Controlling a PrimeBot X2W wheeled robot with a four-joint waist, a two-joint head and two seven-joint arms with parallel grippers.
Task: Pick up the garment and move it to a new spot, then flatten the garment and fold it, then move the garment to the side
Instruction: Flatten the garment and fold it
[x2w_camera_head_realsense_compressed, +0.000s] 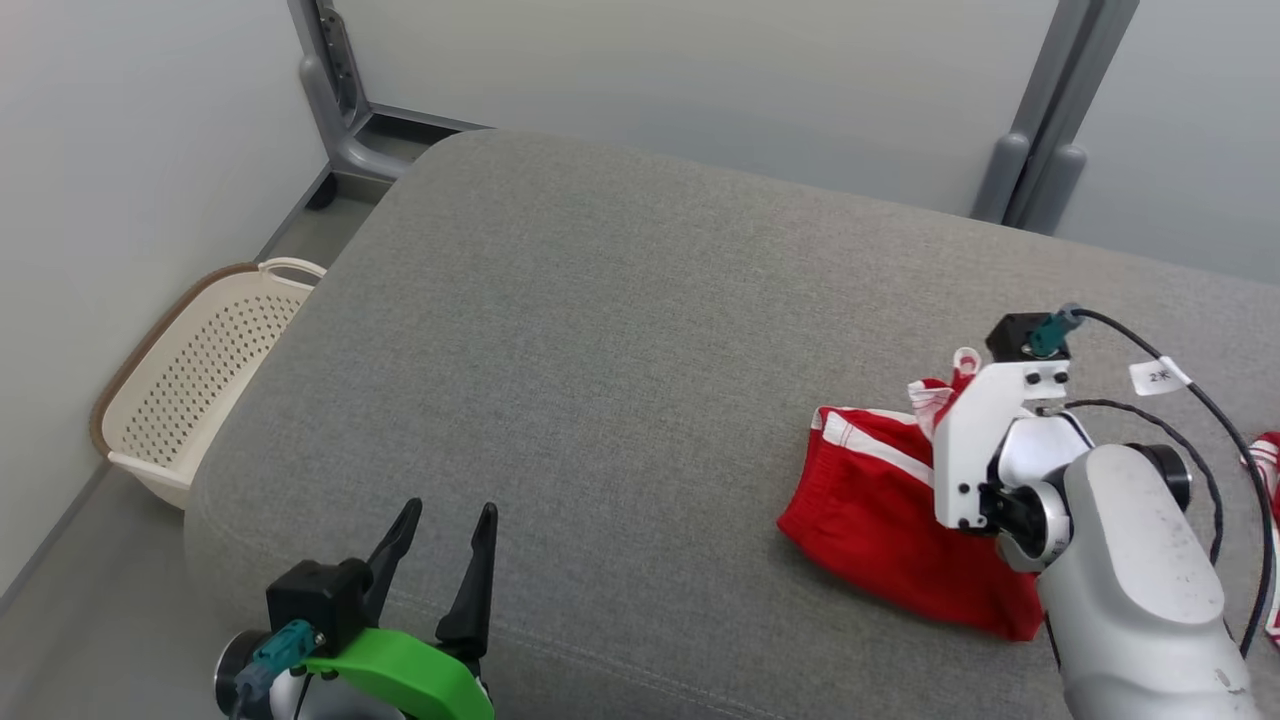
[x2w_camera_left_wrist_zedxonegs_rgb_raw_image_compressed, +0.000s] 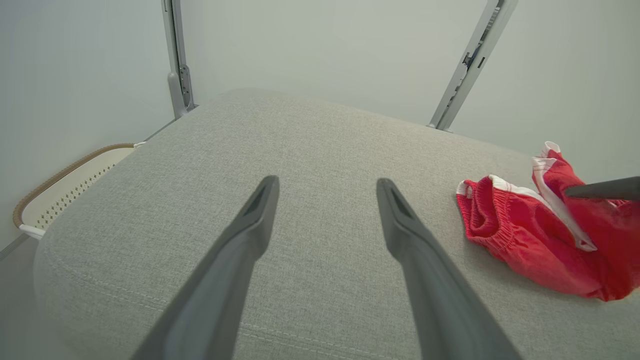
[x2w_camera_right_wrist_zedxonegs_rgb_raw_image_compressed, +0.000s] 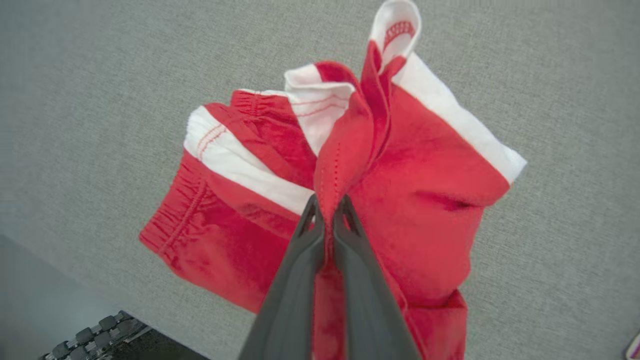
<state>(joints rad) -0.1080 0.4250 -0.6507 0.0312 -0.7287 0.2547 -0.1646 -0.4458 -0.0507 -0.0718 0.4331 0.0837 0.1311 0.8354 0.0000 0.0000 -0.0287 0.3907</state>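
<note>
The garment (x2w_camera_head_realsense_compressed: 870, 500), red with white bands, lies crumpled on the right part of a grey cushion (x2w_camera_head_realsense_compressed: 600, 330) in the head view, near the front edge. The right arm (x2w_camera_head_realsense_compressed: 1130, 560) reaches over it and covers part of it. The left gripper (x2w_camera_head_realsense_compressed: 450, 510) hovers at the lower left over the cushion's front edge, well apart from the garment, its two fingers spread and holding nothing. A pale perforated basket (x2w_camera_head_realsense_compressed: 200, 370) stands on the floor beside the cushion's left side. In the left wrist view the fingers stand wide with bare grey fabric between them, and the garment sits to the right, one white-edged corner raised. In the right wrist view the right gripper (x2w_camera_right_wrist_zedxonegs_rgb_raw_image_compressed: 327, 207) is pressed together on a red fold of the garment, which stands up between the fingertips while the rest spreads on the cushion.
</note>
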